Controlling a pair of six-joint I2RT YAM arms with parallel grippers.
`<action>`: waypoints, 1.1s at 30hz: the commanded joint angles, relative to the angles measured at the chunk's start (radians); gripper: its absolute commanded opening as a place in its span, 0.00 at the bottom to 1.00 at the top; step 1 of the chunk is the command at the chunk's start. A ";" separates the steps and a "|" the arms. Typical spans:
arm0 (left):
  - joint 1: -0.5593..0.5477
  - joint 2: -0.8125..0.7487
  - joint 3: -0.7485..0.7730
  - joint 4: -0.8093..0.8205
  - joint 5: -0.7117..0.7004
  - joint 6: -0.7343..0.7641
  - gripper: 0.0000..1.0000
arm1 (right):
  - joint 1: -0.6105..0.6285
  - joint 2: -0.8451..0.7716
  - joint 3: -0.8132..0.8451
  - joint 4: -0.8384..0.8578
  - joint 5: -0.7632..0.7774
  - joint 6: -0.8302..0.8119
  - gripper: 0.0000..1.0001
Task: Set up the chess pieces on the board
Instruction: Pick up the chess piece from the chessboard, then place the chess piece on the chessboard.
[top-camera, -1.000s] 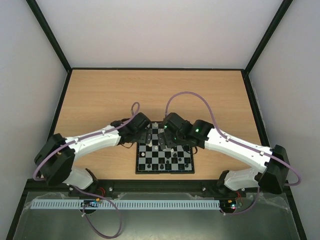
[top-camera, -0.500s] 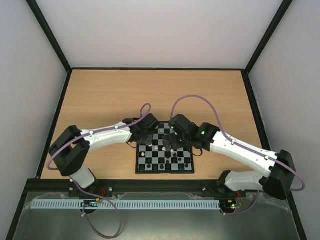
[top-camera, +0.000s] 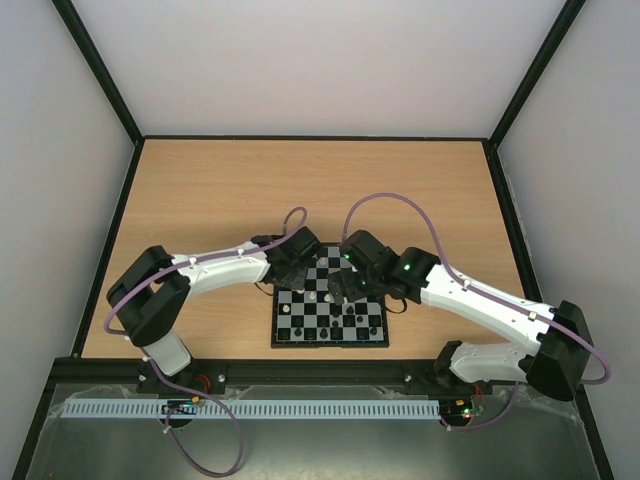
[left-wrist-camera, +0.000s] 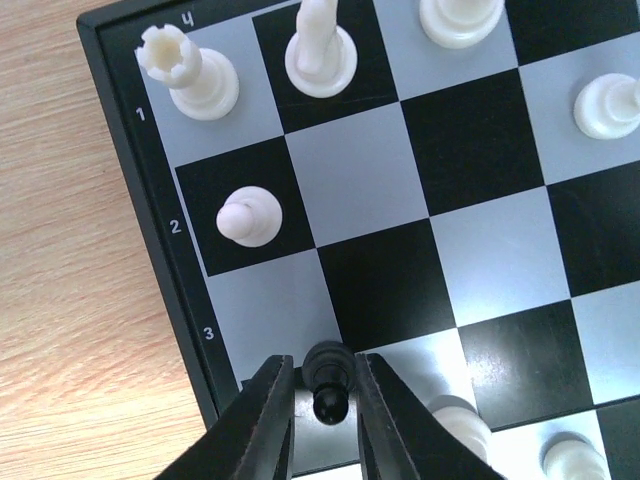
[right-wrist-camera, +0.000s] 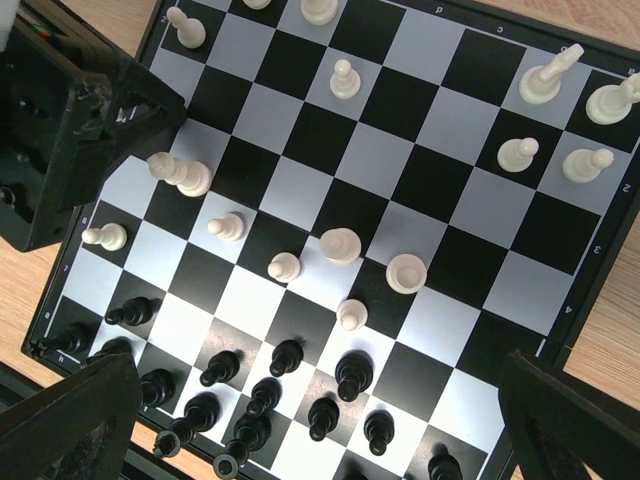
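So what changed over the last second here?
The left arm swung in toward the board's left edge, and the left gripper closed onto a black piece standing there. The right arm drifted slightly rightward. The right gripper stayed wide open over the board, which did not move.

Surface: a table (top-camera: 200, 190) with a light, wood-grain top, seen from above as a wide panel that narrows toward the far side.
Edging: a thin black frame (top-camera: 310, 138) runs along the far edge and down both sides.
Near edge: a black rail (top-camera: 320, 372) lies across it.
Lying on it: the board (top-camera: 335, 328), small and square, with black and pale chequers and a thin black border.
Board's place: flat on the wood, close to the near edge, about midway between the sides, its edges roughly parallel to the table's.
Contact: in the left wrist view, wood grain meets the board's numbered border directly.
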 joint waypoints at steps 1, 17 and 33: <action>0.000 0.025 0.026 -0.026 -0.007 0.006 0.20 | -0.005 -0.017 -0.015 -0.005 -0.008 -0.015 0.99; 0.006 -0.035 0.049 -0.090 -0.023 0.018 0.04 | -0.010 -0.023 -0.018 -0.005 0.001 -0.014 0.98; -0.125 -0.197 0.184 -0.359 0.110 0.050 0.04 | -0.021 -0.108 0.023 -0.052 0.111 0.026 0.99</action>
